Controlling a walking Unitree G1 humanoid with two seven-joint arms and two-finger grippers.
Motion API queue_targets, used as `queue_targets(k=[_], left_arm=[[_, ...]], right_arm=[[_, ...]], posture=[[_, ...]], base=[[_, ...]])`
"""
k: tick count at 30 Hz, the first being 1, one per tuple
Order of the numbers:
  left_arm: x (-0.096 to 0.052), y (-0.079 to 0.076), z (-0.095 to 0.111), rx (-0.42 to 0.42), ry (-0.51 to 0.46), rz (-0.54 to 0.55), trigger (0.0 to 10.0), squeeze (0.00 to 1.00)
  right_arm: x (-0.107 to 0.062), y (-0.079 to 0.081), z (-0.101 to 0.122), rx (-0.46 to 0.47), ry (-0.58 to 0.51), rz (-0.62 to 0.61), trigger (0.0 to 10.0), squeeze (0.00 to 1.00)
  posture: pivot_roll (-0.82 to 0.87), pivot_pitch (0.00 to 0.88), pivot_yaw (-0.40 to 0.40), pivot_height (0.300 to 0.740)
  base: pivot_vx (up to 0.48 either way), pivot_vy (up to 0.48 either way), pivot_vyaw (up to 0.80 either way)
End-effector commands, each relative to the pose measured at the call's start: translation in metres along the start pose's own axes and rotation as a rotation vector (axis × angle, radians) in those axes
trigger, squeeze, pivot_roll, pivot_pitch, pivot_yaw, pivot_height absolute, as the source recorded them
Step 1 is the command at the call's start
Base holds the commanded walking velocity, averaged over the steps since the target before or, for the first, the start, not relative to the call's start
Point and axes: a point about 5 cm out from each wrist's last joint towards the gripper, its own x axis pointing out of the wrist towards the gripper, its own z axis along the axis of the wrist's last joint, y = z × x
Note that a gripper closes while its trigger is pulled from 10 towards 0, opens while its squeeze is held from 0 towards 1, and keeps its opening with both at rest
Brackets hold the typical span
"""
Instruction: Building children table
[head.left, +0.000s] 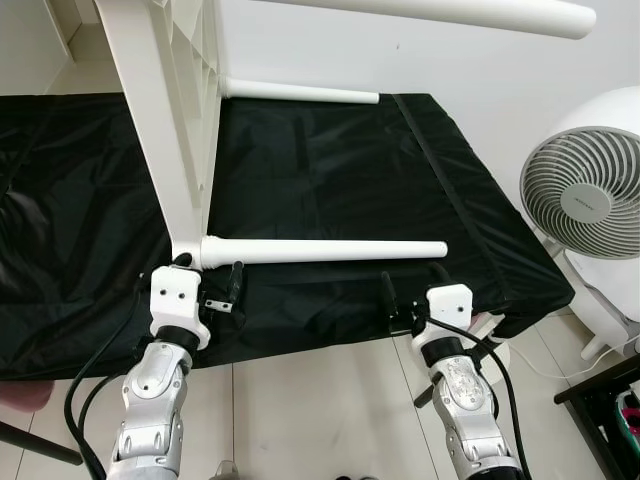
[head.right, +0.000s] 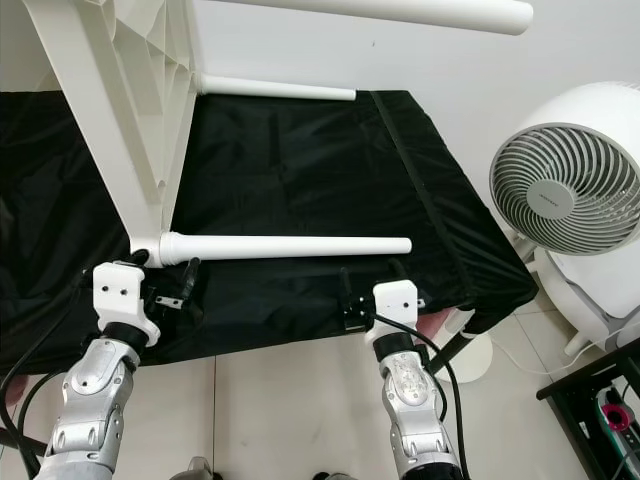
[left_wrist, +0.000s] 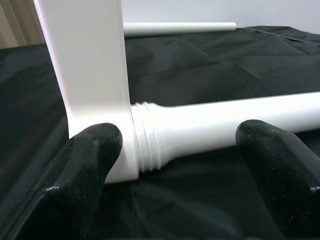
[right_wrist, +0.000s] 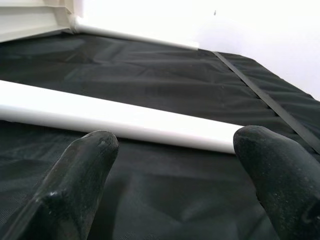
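Children table (head.left: 160, 110) stands on its side on the black-covered table (head.left: 330, 170), its near leg (head.left: 320, 251) screwed into the corner; left claw (left_wrist: 175, 165) gapes wide at the threaded joint, right claw (right_wrist: 175, 165) wide near the leg's tip; tightening seems next, needing a grip round the leg.

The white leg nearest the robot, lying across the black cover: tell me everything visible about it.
The nearest leg is a smooth, round white tube, plastic by its look, lying level just over the black cover. Its ribbed, threaded end sits in the corner socket of the white table top, which stands on edge; the other end is free and rounded. The left gripper, open, sits at the joint, and the right gripper, open, sits near the free end. Neither touches the leg.
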Motion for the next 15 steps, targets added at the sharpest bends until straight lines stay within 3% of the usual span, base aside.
queue_targets(k=[1,15], left_arm=[[-0.0031,-0.0019,-0.0060,-0.010,0.017,0.073,10.0,0.00],[-0.0016,-0.0077,-0.0072,-0.027,0.016,0.034,10.0,0.00]], right_arm=[[-0.0052,-0.0023,-0.0057,0.000,0.020,-0.013,10.0,0.00],[-0.0079,-0.0012,-0.0080,0.004,0.029,-0.021,10.0,0.00]], posture=[[0.15,0.044,-0.056,0.740],[0.15,0.033,-0.049,0.740]], base=[[0.000,0.000,0.00],[0.000,0.000,0.00]])
